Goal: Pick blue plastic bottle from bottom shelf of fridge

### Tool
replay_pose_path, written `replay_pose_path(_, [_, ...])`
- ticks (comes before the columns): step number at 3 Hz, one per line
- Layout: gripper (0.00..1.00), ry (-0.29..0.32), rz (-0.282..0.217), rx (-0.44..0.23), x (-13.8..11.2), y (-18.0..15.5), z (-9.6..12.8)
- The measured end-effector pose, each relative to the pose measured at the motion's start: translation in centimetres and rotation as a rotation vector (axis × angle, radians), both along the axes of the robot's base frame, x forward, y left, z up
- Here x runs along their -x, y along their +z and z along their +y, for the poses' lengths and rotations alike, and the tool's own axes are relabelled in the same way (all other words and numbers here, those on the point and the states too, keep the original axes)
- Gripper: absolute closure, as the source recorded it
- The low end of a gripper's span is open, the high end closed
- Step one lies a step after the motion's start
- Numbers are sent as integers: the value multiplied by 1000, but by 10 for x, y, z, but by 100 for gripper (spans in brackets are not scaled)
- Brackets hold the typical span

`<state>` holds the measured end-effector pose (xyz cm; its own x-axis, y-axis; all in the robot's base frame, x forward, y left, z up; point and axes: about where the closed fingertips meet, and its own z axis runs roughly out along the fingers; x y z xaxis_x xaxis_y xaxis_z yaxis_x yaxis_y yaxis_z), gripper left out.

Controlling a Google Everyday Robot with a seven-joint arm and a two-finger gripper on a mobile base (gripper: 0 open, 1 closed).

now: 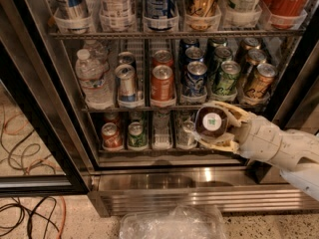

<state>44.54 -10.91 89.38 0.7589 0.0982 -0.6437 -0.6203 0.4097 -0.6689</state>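
In the camera view, we saw the gripper (pixel 205 125) at the lower right of centre, its arm entering from the right edge. Its two pale fingers (pixel 230 109) were clamped on the blue plastic bottle (pixel 212 122), one above and one below. The bottle hung before the right end of the bottom shelf (pixel 160 148) of the fridge (pixel 199 195), its cap facing us. We judged that the tilt meant it was clear of its lane.

The robot's white arm (pixel 279 146) is extending in from the lower right, its forearm slanting up toward the left. Its gripper (pixel 203 127) is sitting right of centre, cream fingers (pixel 227 108) clasping the blue plastic bottle (pixel 212 121) from above and below.
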Motion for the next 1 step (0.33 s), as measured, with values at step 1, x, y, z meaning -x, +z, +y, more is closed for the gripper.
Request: replay_pose_path(1, [100,0,0,0,0,0,0])
